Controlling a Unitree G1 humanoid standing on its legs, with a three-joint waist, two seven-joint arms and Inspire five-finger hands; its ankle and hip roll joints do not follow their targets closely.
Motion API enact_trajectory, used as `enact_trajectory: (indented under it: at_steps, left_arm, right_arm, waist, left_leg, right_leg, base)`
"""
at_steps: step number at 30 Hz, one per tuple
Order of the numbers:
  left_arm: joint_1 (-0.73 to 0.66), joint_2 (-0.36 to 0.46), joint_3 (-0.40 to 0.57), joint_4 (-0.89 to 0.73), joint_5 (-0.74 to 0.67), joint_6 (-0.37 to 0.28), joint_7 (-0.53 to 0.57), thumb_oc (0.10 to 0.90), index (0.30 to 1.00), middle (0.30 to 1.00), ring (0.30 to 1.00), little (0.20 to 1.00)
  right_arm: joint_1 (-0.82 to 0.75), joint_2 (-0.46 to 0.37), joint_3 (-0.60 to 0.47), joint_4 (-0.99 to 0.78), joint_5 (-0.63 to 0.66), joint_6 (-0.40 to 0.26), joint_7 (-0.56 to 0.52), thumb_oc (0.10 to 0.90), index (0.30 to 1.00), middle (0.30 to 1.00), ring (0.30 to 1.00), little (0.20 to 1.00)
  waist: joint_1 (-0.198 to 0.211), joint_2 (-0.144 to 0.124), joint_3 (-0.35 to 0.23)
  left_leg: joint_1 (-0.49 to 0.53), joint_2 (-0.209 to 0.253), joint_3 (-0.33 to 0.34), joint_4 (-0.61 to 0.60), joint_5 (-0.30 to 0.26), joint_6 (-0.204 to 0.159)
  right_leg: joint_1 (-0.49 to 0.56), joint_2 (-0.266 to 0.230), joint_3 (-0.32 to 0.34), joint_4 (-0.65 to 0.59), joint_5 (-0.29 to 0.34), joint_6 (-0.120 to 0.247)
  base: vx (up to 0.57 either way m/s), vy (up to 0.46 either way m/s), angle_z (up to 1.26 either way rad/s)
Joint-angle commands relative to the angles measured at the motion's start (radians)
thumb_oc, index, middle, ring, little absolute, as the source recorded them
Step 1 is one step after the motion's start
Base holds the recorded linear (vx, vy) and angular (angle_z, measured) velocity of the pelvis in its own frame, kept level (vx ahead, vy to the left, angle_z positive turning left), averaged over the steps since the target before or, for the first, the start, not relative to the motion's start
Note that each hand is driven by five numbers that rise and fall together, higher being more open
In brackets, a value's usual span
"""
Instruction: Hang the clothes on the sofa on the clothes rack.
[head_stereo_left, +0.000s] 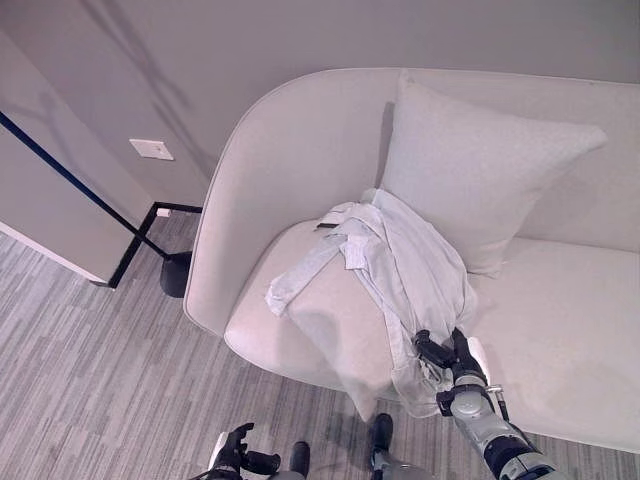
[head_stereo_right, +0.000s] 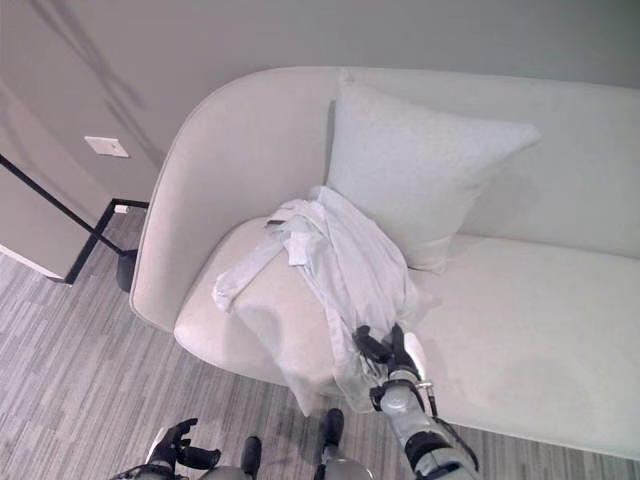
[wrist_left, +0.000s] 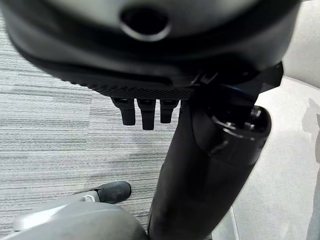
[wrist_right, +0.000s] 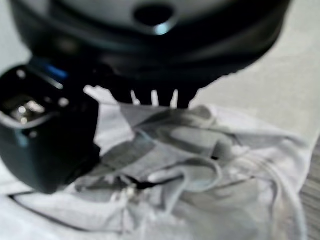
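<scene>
One pale, light-grey shirt of thin crumpled cloth (head_stereo_left: 395, 270) lies on the seat of the light-grey upholstered sofa with a rounded end (head_stereo_left: 560, 330), just in front of a square light-grey cushion (head_stereo_left: 480, 170) that leans on the backrest; one sleeve stretches out sideways and the lower part of the shirt hangs over the front edge of the seat. I think it lies so because it was simply dropped there, and this hanging part is the easiest place to take it. The right hand (head_stereo_left: 447, 352) is at this edge, on the lower part of the shirt. In the right wrist view the dark fingers (wrist_right: 152, 92) are curled down into the folds with the thumb beside them, but the hand is still open and has not yet closed on the cloth. The left hand (head_stereo_left: 238, 452) hangs low over the grey striped carpet floor (head_stereo_left: 90, 380), well apart from the sofa, with its fingers loosely bent and nothing between them; it looks idle. A thin black metal frame with a round base (head_stereo_left: 150, 245) stands by the wall at the sofa's end; it may be the clothes rack, I cannot tell. No basket, box or other container is here, and the shirt is not yet lifted.
</scene>
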Motion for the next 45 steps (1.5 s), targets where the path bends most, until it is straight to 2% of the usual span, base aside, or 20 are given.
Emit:
enact_trajectory:
  at_steps: [1,12,16,18,24,25,27,30,33,34,38,39,40,42,45]
  left_arm:
    - [-0.023,-0.065,-0.109,0.073,0.005,-0.008,0.025,0.800,0.900,0.900,0.900,0.900]
    - [-0.024,-0.051,-0.109,0.095,0.039,0.005,0.011,0.800,0.900,0.900,0.900,0.900]
    - [-0.026,-0.047,-0.107,0.104,0.046,0.009,0.001,0.800,0.900,0.900,0.900,0.900]
    - [-0.027,-0.046,-0.102,0.115,0.046,0.013,-0.014,0.800,0.900,0.900,0.900,0.900]
    - [-0.027,-0.045,-0.102,0.115,0.046,0.013,-0.014,0.800,0.900,0.900,0.900,0.900]
    - [-0.017,-0.044,-0.086,0.132,0.020,0.032,-0.053,0.800,0.900,0.900,0.900,0.900]
    - [-0.010,-0.040,-0.076,0.116,-0.012,0.041,-0.064,0.800,0.900,0.900,0.900,0.900]
    - [0.003,-0.031,-0.047,0.076,-0.072,0.050,-0.073,0.800,0.900,0.900,0.900,0.900]
    - [0.008,-0.029,-0.034,0.066,-0.095,0.054,-0.079,0.800,0.900,0.900,0.900,0.900]
    - [0.008,-0.028,-0.015,0.058,-0.119,0.059,-0.088,0.800,0.900,0.900,0.900,0.900]
    - [0.012,-0.023,0.022,0.005,-0.177,0.057,-0.092,0.800,0.900,0.900,0.900,0.900]
    - [0.012,-0.023,0.022,0.005,-0.177,0.057,-0.092,0.800,0.900,0.900,0.900,0.900]
    - [0.008,-0.025,0.034,-0.023,-0.210,0.052,-0.089,0.800,0.900,0.900,0.900,0.900]
    - [-0.004,-0.025,0.038,-0.068,-0.251,0.041,-0.082,0.800,0.900,0.900,0.900,0.900]
    - [-0.004,-0.025,0.039,-0.068,-0.251,0.041,-0.082,0.800,0.900,0.900,0.900,0.900]
  right_arm:
    - [-0.021,0.082,0.088,0.112,0.002,-0.007,0.082,0.400,0.300,0.300,0.300,0.300]
    - [-0.003,0.073,0.059,0.221,0.037,0.012,0.122,0.400,0.300,0.300,0.300,0.300]
    - [0.010,0.075,0.038,0.244,0.069,0.014,0.139,0.400,0.300,0.300,0.300,0.300]
    - [0.036,0.085,-0.006,0.272,0.167,0.010,0.173,0.400,0.300,0.300,0.300,0.300]
    - [0.036,0.085,-0.006,0.272,0.167,0.010,0.173,0.400,0.300,0.300,0.300,0.300]
    - [0.037,0.129,-0.107,0.139,0.618,-0.025,0.267,0.400,0.300,0.300,0.300,0.300]
    - [0.035,0.126,-0.091,-0.025,0.729,-0.035,0.287,0.400,0.300,0.300,0.300,0.300]
    - [0.036,0.074,-0.056,-0.290,0.812,-0.050,0.300,0.400,0.300,0.300,0.300,0.300]
    - [0.031,0.047,-0.051,-0.373,0.833,-0.055,0.305,0.400,0.300,0.300,0.300,0.300]
    - [0.015,0.003,-0.045,-0.496,0.849,-0.065,0.313,0.400,0.300,0.300,0.300,0.300]
    - [-0.058,-0.107,-0.057,-0.745,0.882,-0.103,0.315,0.400,0.300,0.300,0.300,0.300]
    - [-0.058,-0.107,-0.057,-0.745,0.881,-0.103,0.315,0.400,0.300,0.300,0.300,0.300]
    - [-0.089,-0.144,-0.067,-0.815,0.883,-0.120,0.306,0.400,0.300,0.300,0.300,0.300]
    - [-0.141,-0.187,-0.079,-0.844,0.883,-0.139,0.286,0.400,0.300,0.300,0.300,0.300]
    - [-0.141,-0.187,-0.079,-0.844,0.883,-0.139,0.286,0.400,0.300,0.300,0.300,0.300]
  waist:
    - [0.026,-0.020,-0.053]
    - [0.036,-0.025,-0.078]
    - [0.035,-0.030,-0.086]
    - [0.031,-0.034,-0.101]
    - [0.032,-0.034,-0.101]
    - [0.028,-0.041,-0.115]
    - [0.025,-0.049,-0.117]
    - [0.024,-0.058,-0.120]
    - [0.024,-0.060,-0.122]
    - [0.026,-0.064,-0.128]
    - [0.026,-0.073,-0.143]
    - [0.026,-0.073,-0.143]
    - [0.022,-0.078,-0.145]
    - [0.013,-0.089,-0.140]
    - [0.013,-0.089,-0.140]
  left_leg:
    - [0.005,0.126,0.024,-0.030,0.143,-0.092]
    - [0.028,0.126,0.014,-0.030,0.149,-0.099]
    - [0.039,0.126,0.017,-0.030,0.148,-0.099]
    - [0.054,0.127,0.019,-0.030,0.147,-0.099]
    - [0.054,0.127,0.019,-0.030,0.146,-0.099]
    - [0.087,0.134,0.037,-0.030,0.146,-0.104]
    - [0.087,0.132,0.042,-0.023,0.153,-0.104]
    - [0.089,0.130,0.050,-0.010,0.160,-0.106]
    - [0.089,0.130,0.051,-0.002,0.163,-0.107]
    - [0.090,0.128,0.052,0.012,0.169,-0.108]
    - [0.093,0.131,0.055,0.022,0.190,-0.114]
    - [0.094,0.131,0.055,0.022,0.190,-0.114]
    - [0.088,0.134,0.068,0.025,0.202,-0.117]
    - [0.067,0.144,0.115,0.046,0.216,-0.115]
    - [0.066,0.144,0.115,0.046,0.215,-0.115]
  right_leg:
    - [0.035,-0.031,0.023,0.015,-0.135,0.079]
    - [0.076,-0.033,0.010,0.015,-0.144,0.082]
    - [0.089,-0.033,0.010,0.015,-0.145,0.083]
    - [0.104,-0.035,0.011,0.015,-0.147,0.085]
    - [0.104,-0.035,0.011,0.015,-0.147,0.085]
    - [0.127,-0.027,0.030,0.015,-0.152,0.083]
    - [0.124,-0.029,0.037,0.015,-0.148,0.083]
    - [0.126,-0.028,0.049,0.015,-0.147,0.082]
    - [0.128,-0.027,0.051,0.015,-0.148,0.081]
    - [0.135,-0.027,0.055,0.015,-0.150,0.079]
    - [0.147,-0.028,0.052,0.015,-0.150,0.078]
    - [0.147,-0.028,0.052,0.015,-0.150,0.078]
    - [0.150,-0.032,0.042,0.015,-0.149,0.080]
    - [0.153,-0.045,0.025,0.015,-0.147,0.081]
    - [0.153,-0.045,0.025,0.015,-0.147,0.081]
  base:
    - [0.01,0.000,0.13]
    - [0.01,-0.001,0.06]
    - [0.00,0.000,0.00]
    - [0.00,0.000,0.00]
    - [-0.01,-0.001,0.00]
    - [-0.05,-0.007,0.02]
    - [-0.07,0.000,-0.06]
    - [-0.05,0.006,-0.26]
    - [-0.02,0.003,-0.02]
    - [0.00,0.000,0.00]
    - [0.00,0.004,-0.06]
    - [-0.02,0.018,-0.10]
    - [-0.03,0.023,-0.05]
    - [-0.04,0.021,0.03]
    - [-0.01,0.002,0.23]
